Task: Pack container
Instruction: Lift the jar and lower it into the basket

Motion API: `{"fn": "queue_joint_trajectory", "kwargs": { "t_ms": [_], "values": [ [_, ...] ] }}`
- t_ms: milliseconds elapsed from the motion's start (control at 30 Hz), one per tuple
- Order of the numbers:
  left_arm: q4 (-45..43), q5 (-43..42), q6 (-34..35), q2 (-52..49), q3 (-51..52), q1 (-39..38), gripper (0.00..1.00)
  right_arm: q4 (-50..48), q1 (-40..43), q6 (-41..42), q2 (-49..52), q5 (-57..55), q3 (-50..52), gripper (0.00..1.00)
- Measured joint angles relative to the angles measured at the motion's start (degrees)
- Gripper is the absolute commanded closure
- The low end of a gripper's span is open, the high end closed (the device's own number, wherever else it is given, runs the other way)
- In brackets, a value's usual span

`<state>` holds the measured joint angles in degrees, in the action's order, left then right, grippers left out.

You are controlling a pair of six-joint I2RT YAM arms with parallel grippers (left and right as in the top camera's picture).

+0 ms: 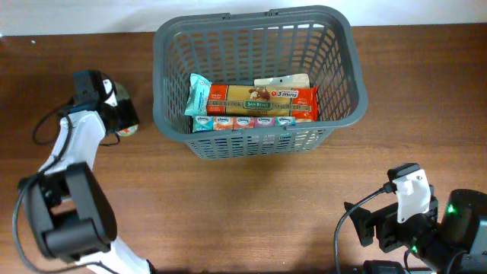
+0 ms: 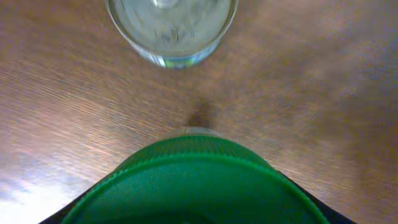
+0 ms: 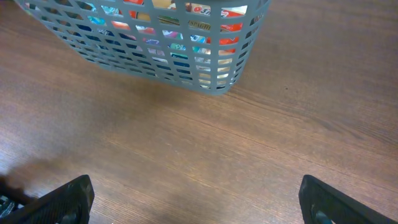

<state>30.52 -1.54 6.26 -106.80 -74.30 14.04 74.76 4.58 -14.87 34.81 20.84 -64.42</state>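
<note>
The container [image 1: 171, 46], a dark grey lattice basket, stands at the table's far middle; its near corner shows in the right wrist view [image 3: 214, 84]. Inside lie a red spaghetti packet [image 1: 251, 99], a teal pouch [image 1: 199, 95] and a row of small tissue packs [image 1: 243, 122]. Left of the basket, my left gripper [image 1: 118, 118] is shut on a jar with a green lid [image 2: 199, 180]; the lid fills the space between the jaws. My right gripper [image 3: 205, 205] hovers open over bare wood at the near right, well short of the basket.
A tin can with a metal lid stands on the table just ahead of the held jar. The right arm's base and cables [image 1: 411, 221] fill the near right corner. The left arm [image 1: 68, 198] runs along the left edge.
</note>
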Motion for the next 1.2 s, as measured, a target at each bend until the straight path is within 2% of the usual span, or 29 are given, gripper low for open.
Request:
{"fn": "queue_joint_trajectory", "kwargs": {
  "t_ms": [133,467,633,967,1200],
  "values": [
    [1.29,0.04,0.02,6.12,-0.50,0.00,0.72,0.00,0.00,0.07,0.00,0.00,0.00,0.01],
    [2.80,1.36,0.20,24.15,-2.62,-0.26,0.72,0.00,0.00,0.09,0.00,0.00,0.00,0.01],
    [2.97,1.55,-0.76,29.57,-6.49,-3.91,0.73,0.00,0.00,0.09,0.00,0.00,0.00,0.01],
    [0.48,1.46,-8.04,31.06,-10.58,-19.32,0.76,0.00,0.00,0.09,0.00,0.00,0.00,0.01],
    [-3.80,1.18,-9.94,28.96,-10.80,-25.20,0.76,0.00,0.00,0.09,0.00,0.00,0.00,0.01]
  ]
}}
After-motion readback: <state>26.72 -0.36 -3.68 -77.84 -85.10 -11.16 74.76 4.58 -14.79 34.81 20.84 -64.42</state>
